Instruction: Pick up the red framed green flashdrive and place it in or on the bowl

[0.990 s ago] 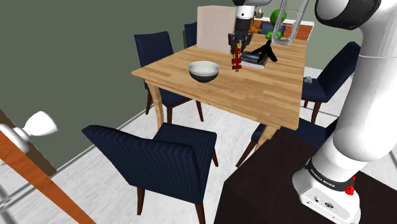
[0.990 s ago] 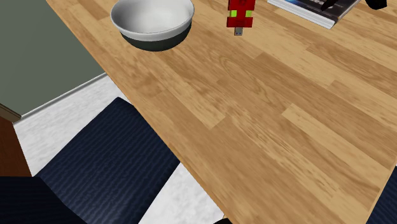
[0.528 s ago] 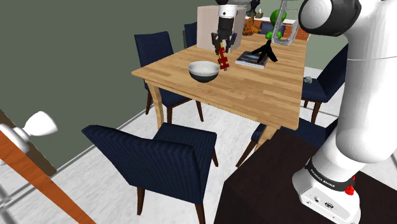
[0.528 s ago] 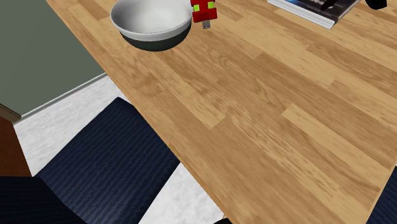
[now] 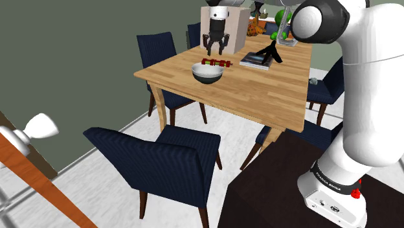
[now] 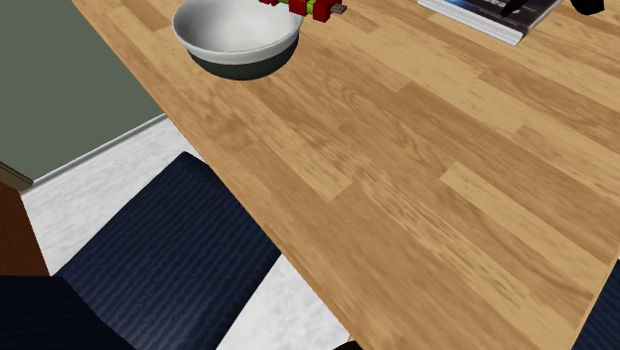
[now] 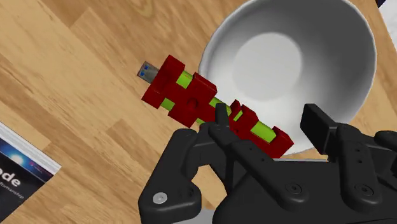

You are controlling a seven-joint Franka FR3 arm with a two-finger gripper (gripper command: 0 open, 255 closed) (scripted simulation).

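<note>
Shifted: pincer (image 5: 215, 50) from beside bowl (image 5: 207, 75) to above it | pincer spread, empty | flashdrive (image 7: 191, 98) level across bowl's rim, plug over table (image 6: 417, 149) | placement looks nearly done

The table (image 6: 397, 149) is pale wood with a clear grain, smooth and faintly satin. The bowl (image 7: 347, 70) is smooth, white inside with a soft sheen and dark outside. The flashdrive (image 7: 191, 98) has a matt red frame, a green core and a greyish metal plug. The gripper (image 7: 267, 121) is matt black. The near chair (image 6: 169, 259) is covered in ribbed dark-blue cloth.
</note>
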